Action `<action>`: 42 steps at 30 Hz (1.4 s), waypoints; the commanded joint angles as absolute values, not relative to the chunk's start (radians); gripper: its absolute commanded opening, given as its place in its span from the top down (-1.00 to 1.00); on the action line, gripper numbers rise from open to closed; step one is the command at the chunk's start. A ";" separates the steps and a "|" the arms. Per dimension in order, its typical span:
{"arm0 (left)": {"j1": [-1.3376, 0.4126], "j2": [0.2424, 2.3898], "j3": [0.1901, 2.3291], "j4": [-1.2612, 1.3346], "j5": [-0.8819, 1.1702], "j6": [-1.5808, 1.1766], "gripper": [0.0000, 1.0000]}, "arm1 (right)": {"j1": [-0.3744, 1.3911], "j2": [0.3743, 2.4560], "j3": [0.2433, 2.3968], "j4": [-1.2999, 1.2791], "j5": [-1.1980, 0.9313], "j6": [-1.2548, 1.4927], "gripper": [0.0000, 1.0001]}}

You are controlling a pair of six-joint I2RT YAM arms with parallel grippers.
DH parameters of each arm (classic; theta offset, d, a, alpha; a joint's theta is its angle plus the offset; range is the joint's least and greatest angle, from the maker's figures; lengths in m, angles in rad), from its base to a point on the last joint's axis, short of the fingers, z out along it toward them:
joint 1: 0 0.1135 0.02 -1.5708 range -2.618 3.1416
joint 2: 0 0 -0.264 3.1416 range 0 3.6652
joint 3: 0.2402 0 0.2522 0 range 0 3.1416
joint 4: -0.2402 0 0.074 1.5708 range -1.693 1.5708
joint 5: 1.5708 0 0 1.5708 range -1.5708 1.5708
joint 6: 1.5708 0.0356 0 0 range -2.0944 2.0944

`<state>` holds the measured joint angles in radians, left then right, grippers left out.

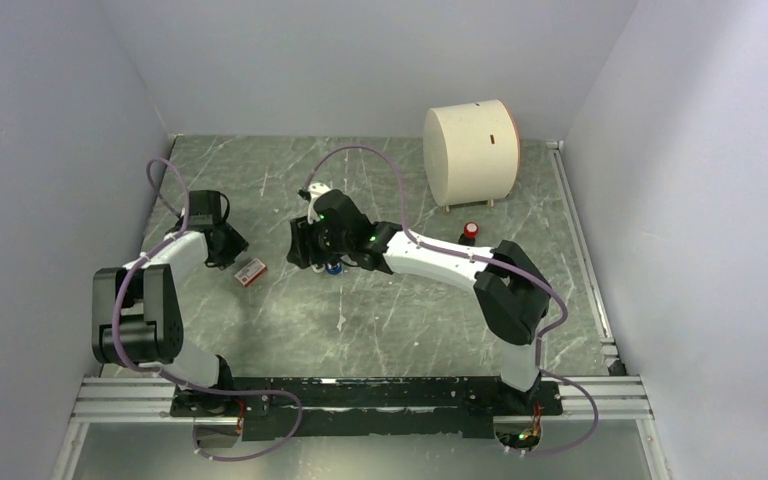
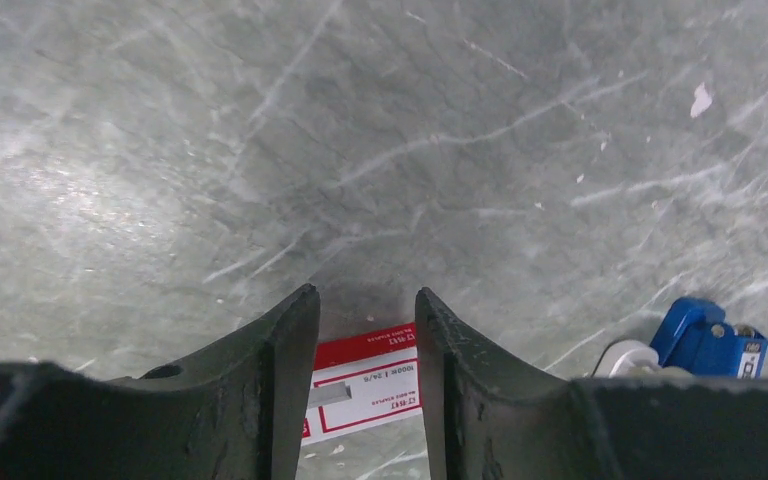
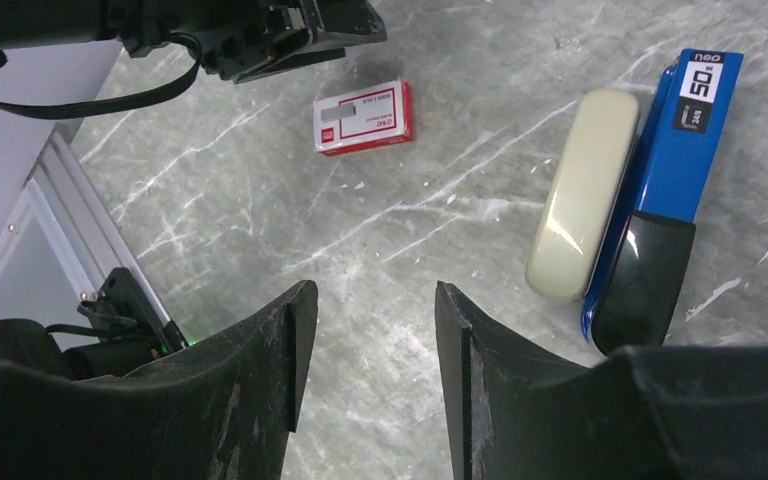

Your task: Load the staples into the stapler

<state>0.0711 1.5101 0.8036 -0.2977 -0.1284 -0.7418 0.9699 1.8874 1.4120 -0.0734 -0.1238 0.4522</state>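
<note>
Both tools are standing half-open and empty as you work; the left gripper point(image 2: 366, 296) is hanging beside the red-and-white staple box point(image 2: 365, 385), its fingers point(image 2: 282, 345) not around it, contact unclear; the right gripper point(image 3: 375, 295) is hovering beside the stapler point(image 3: 675, 150), not around it; the stapler is lying shut, apparently on its side, near mid-table point(image 1: 410, 320). Risks as I am judging them: the box is looking closed and no staples are showing, so a pinch may only be skating it across the smooth stone; one finger nudging the stapler may be spinning it away; your two wrists are working near each other, so a clash is possible. Writing: the stapler's white label is showing "50"; the white logo above it is defeating me; the box print seems to be reading "1000", the rest too small.
</note>
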 commanded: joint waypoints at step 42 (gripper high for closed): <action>0.087 1.226 0.860 -0.540 -0.145 -0.618 -0.25 | 1.027 2.084 1.589 -0.100 -0.323 -0.080 -0.53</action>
<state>0.0193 1.2148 0.8555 -0.5045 -0.1516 -0.6353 0.9825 1.9820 1.5002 -0.0704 -0.2733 0.0795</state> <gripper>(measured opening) 0.559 0.759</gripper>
